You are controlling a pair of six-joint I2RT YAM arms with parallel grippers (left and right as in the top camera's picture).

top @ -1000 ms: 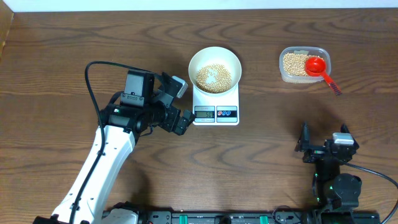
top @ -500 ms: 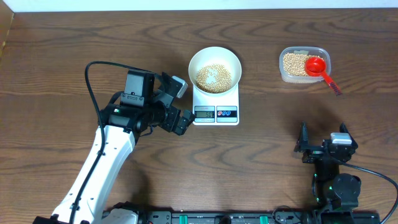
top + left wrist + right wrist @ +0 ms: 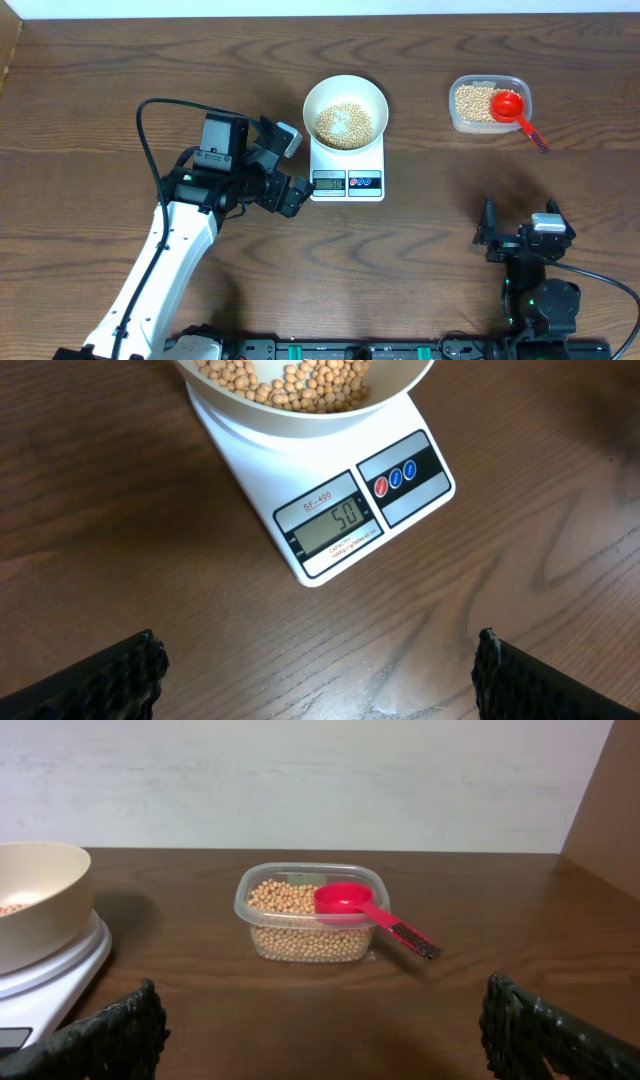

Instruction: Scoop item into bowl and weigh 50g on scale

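Fifty on the scale [image 3: 340,510] display, centre frame, beans [image 3: 345,123] sitting in the bowl [image 3: 345,88] on top. Left gripper [image 3: 290,166] and right gripper [image 3: 520,228] both spread wide, empty. Weighing step seemingly done; next, keeping clear of the scale.

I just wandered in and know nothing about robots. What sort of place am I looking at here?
Probably a robotics lab bench, not a kitchen: a left arm and a right arm stand at a wooden table, with a scale holding a bowl of beans and a tub with a red scoop.
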